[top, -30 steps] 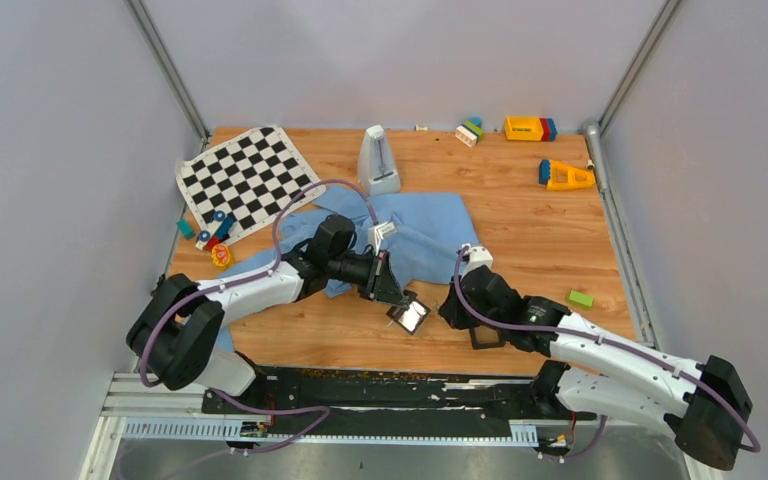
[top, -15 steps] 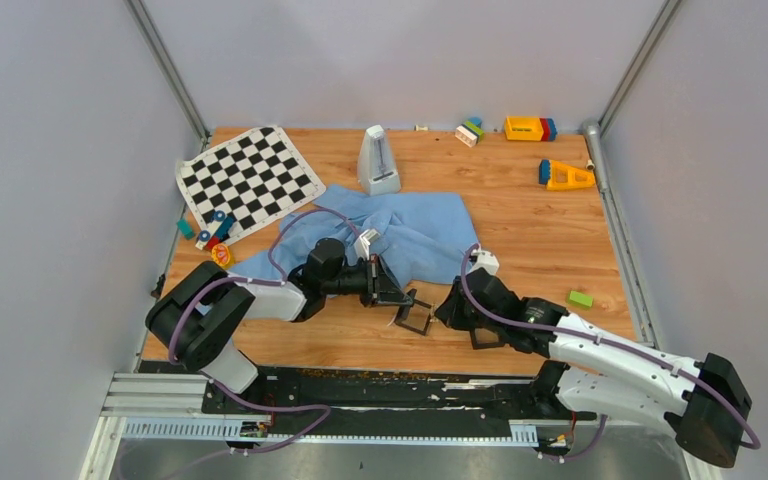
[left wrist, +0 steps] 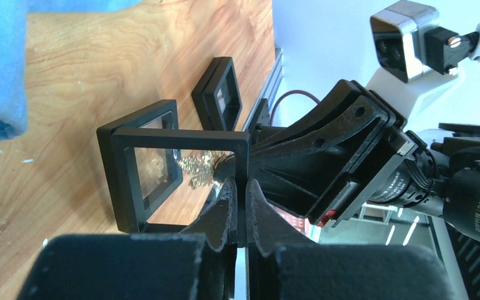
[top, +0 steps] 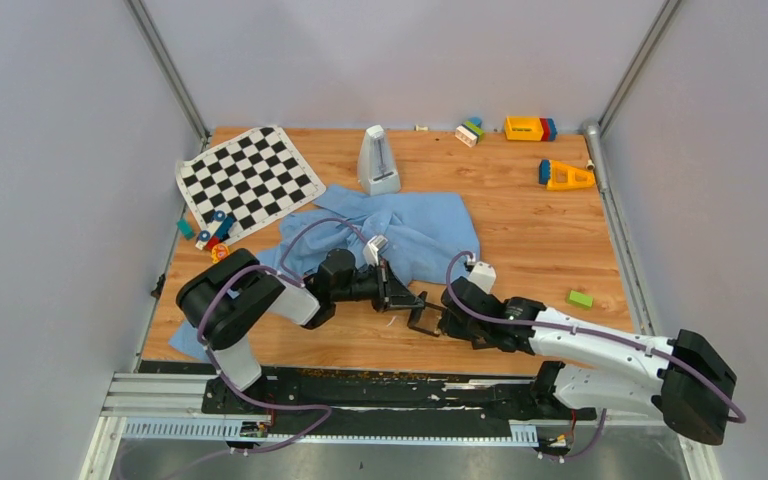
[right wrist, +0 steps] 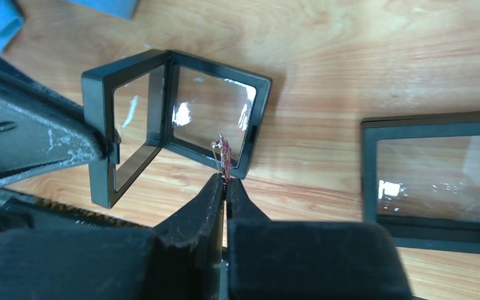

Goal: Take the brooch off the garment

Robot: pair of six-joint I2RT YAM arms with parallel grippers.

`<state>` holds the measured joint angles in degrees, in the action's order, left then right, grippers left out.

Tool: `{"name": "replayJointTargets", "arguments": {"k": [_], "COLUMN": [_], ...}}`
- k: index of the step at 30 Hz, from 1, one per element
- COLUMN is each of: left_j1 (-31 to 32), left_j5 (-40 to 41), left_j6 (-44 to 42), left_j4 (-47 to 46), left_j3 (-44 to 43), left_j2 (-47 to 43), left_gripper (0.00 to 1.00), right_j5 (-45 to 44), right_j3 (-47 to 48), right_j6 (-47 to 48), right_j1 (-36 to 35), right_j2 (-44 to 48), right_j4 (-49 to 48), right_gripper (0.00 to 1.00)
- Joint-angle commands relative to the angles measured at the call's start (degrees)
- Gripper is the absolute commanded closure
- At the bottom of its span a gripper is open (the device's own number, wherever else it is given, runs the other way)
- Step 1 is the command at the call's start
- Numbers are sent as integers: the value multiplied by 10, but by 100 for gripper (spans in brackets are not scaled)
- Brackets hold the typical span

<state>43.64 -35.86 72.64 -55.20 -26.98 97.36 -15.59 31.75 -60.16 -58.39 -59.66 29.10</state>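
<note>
My right gripper (right wrist: 226,181) is pinched shut on the brooch (right wrist: 224,153). My left gripper (left wrist: 240,184) is clamped on the edge of one leaf of a small hinged case (right wrist: 206,112) and holds it open like a book. They meet low over the near part of the wooden table (top: 520,230).

The blue garment (top: 410,235) lies rumpled behind them, apart from both grippers, and nothing I hold touches it. A second black-framed case (right wrist: 434,181) lies flat on the wood to the right.

The brooch is a small reddish piece with a silvery pin. It stands up from my right fingertips, right at the lower rim of the case's clear pane.

I judge the brooch is already off the cloth, so the step in hand is stowing it in the case. The next move calls for a steady left grip while my right eases the brooch between the leaves, and I should let go only once it is seated.
</note>
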Motion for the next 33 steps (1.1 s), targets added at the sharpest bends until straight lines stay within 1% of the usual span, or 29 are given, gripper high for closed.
{"name": "replayJointTargets", "arguments": {"k": [1, 14, 17, 19, 24, 25, 26, 33], "left_j1": [13, 16, 16, 16, 16, 16, 16, 16], "left_j5": [8, 2, 1, 0, 1, 1, 1, 1], "left_j6": [15, 55, 59, 60, 64, 65, 67, 76], "left_j4": [-75, -186, -201, -205, -214, -218, -221, -245], "left_j3": [-5, 3, 5, 6, 8, 9, 9, 10], "left_j2": [31, 97, 102, 104, 107, 108, 112, 128], "left_gripper": [100, 100, 100, 100, 100, 100, 100, 100], "right_j5": [-51, -67, -67, -64, -54, -49, -44, -39], "right_j3": [28, 48, 57, 63, 70, 69, 67, 36], "right_j6": [-32, -31, -25, -18, -10, -6, 0, 7], "right_j1": [-5, -10, -10, -10, -11, -10, -11, -11], "right_j2": [-15, -62, -72, -77, -75, -72, -67, -12], "right_j4": [35, 29, 27, 24, 13, 9, 3, -22], "right_gripper": [100, 100, 90, 86, 81, 73, 70, 71]}}
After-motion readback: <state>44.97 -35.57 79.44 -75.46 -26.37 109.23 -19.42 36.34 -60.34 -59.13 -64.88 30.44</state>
